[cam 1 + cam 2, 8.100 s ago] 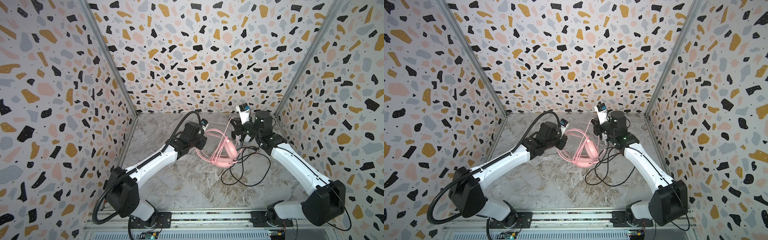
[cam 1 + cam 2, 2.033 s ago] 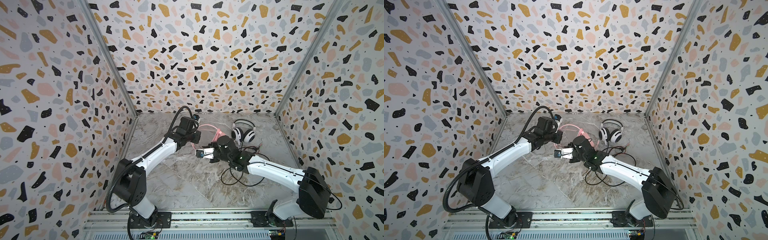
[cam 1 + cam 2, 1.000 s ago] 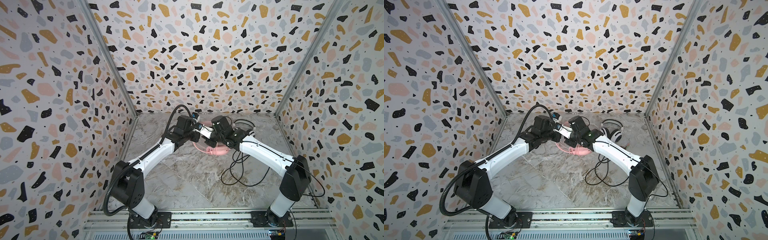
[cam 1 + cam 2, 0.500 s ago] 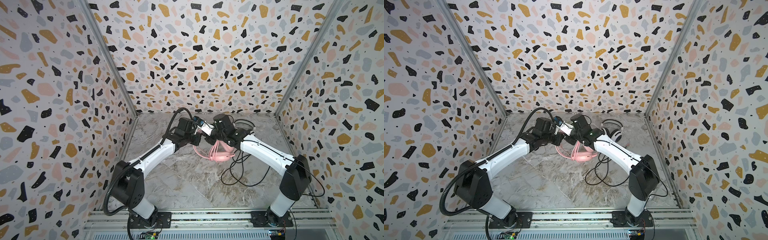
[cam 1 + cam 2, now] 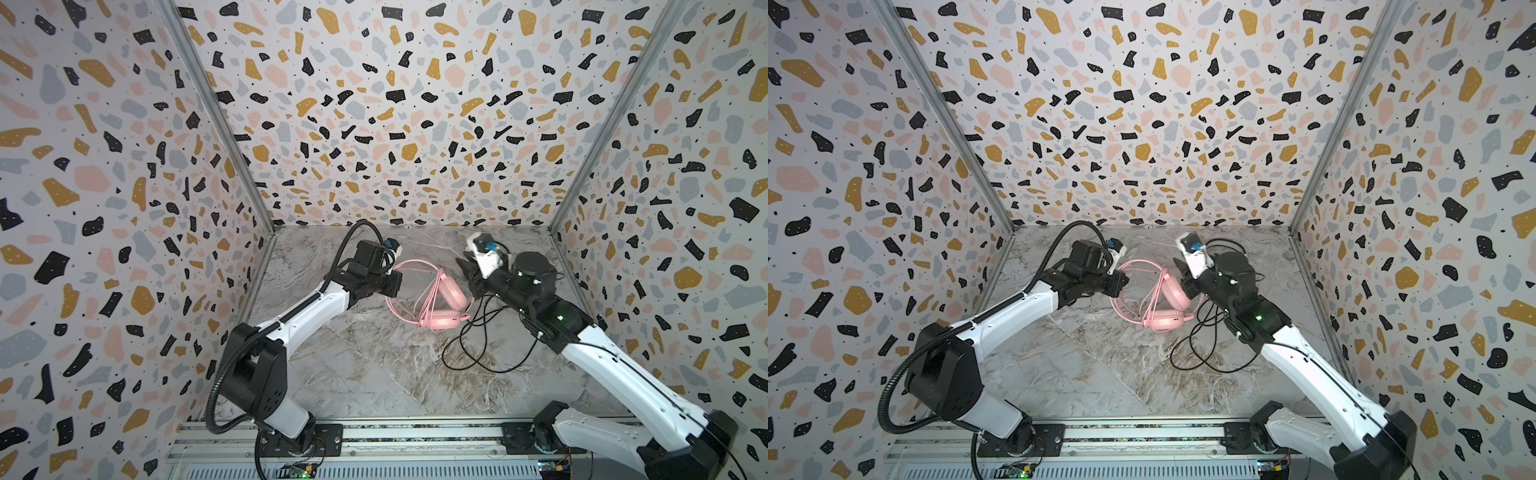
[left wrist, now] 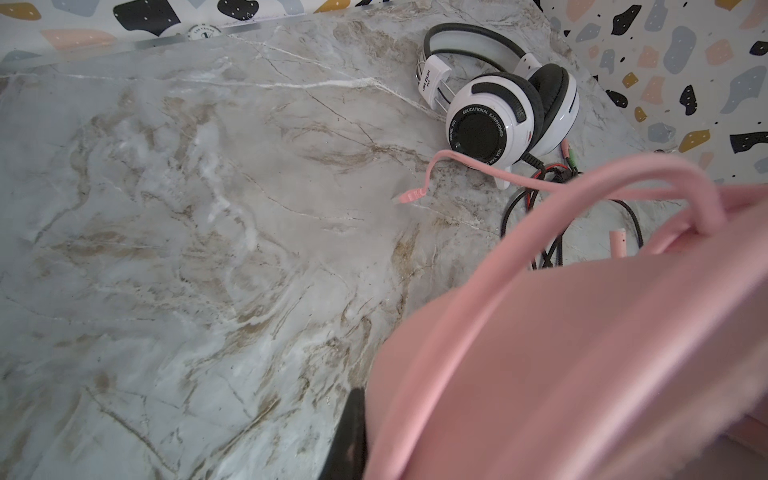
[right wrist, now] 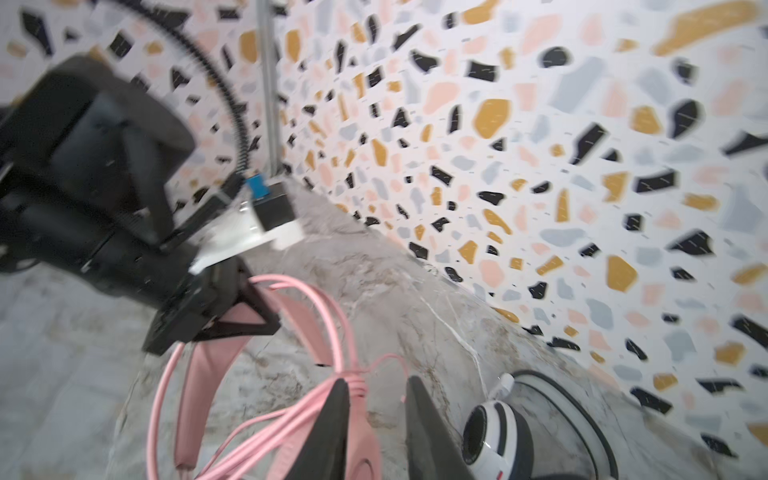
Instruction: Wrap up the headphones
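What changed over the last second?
The right gripper swung back rightward, away from the left gripper, its jaws now apart beside the pink cable. Unchanged: left jaws clamped on the pink headset band; white headset at the back.

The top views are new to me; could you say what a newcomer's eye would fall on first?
The loud terrazzo walls all around, then the pink headphones midway across the marble table, headband pinched by the left gripper. White-and-black headphones lie toward the back right corner.
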